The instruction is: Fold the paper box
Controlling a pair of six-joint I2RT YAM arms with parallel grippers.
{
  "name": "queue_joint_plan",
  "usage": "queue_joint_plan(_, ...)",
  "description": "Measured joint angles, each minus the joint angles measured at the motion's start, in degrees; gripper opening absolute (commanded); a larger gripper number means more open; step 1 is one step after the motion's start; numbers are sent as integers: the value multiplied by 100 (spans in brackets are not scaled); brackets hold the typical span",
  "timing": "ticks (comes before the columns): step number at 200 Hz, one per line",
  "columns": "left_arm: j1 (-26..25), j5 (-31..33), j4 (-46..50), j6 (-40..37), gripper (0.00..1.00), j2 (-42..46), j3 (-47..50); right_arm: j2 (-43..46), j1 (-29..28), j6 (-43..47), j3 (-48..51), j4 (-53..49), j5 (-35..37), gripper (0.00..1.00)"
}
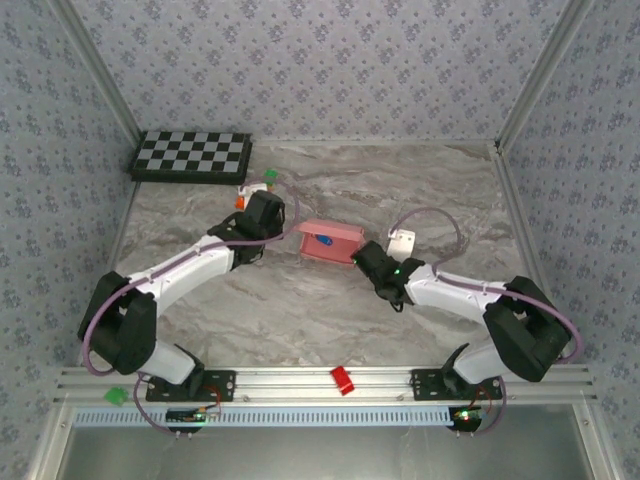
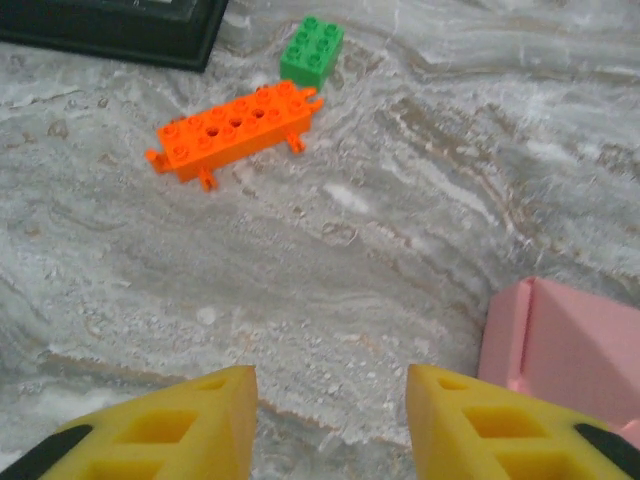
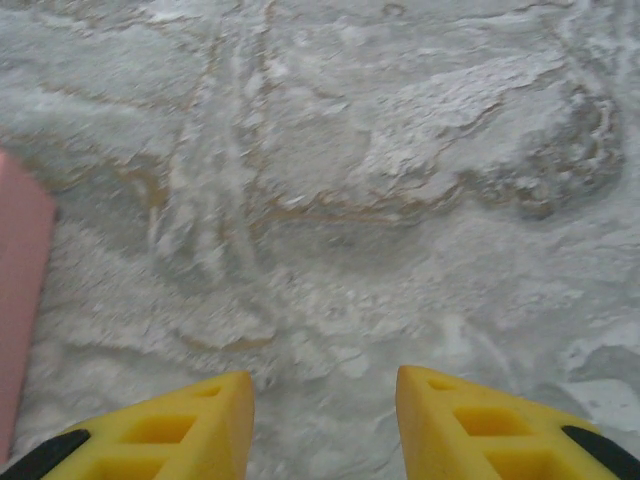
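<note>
Paper box [image 1: 331, 242] near orange brick [image 2: 232, 132], green brick [image 2: 311, 50]

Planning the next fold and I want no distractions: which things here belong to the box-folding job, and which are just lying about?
Job:
- pink paper box

Lying about:
- chessboard
- orange brick
- green brick
- red block, on the front rail

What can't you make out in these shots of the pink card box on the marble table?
Top view: the blue mark on the pink card box is too small to identify.
Left wrist view: the right edge cuts off most of the box.
Right wrist view: the box is a blurred strip at the left edge.
Top view: the left arm hides most of the orange toy brick at its wrist.
</note>
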State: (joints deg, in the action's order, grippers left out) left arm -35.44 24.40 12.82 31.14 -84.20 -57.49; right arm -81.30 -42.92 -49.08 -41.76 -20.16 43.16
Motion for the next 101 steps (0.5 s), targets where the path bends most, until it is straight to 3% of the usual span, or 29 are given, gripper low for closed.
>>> queue_joint_plan(48,286,-1204,-284,-319,51,-190,-289,94,699,708,-614,-68,-662,45)
queue_joint_plan(101,439,-2448,-382,-470,52,-627,-763,116,1003,1469,-1226,275,-2100,48)
